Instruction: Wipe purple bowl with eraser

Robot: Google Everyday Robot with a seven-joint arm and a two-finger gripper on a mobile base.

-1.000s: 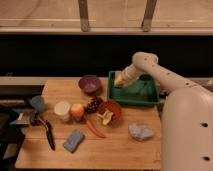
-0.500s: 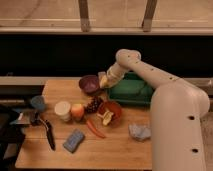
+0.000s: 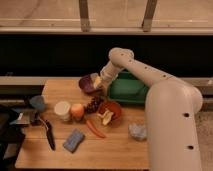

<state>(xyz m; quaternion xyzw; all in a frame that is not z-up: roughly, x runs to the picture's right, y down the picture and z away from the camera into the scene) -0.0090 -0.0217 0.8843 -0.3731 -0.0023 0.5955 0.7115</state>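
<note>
The purple bowl [image 3: 88,83] sits at the back of the wooden table [image 3: 120,150], left of the green tray. My gripper [image 3: 99,81] reaches down from the white arm above the bowl's right rim. It is shut on a small pale block, the eraser [image 3: 97,80], which is held in the air above the right side of the bowl. The arm covers part of the bowl's right side.
A green tray [image 3: 128,89] lies right of the bowl. In front stand dark grapes [image 3: 93,104], an orange-red bowl [image 3: 112,110], an orange fruit [image 3: 77,110], a white cup [image 3: 62,110], a red chili [image 3: 95,129], a blue sponge [image 3: 74,140], a black-handled tool [image 3: 48,134] and a crumpled grey wad [image 3: 137,131].
The gripper with the eraser has moved left from over the green tray to above the purple bowl's right rim. Nothing else on the table has shifted.
</note>
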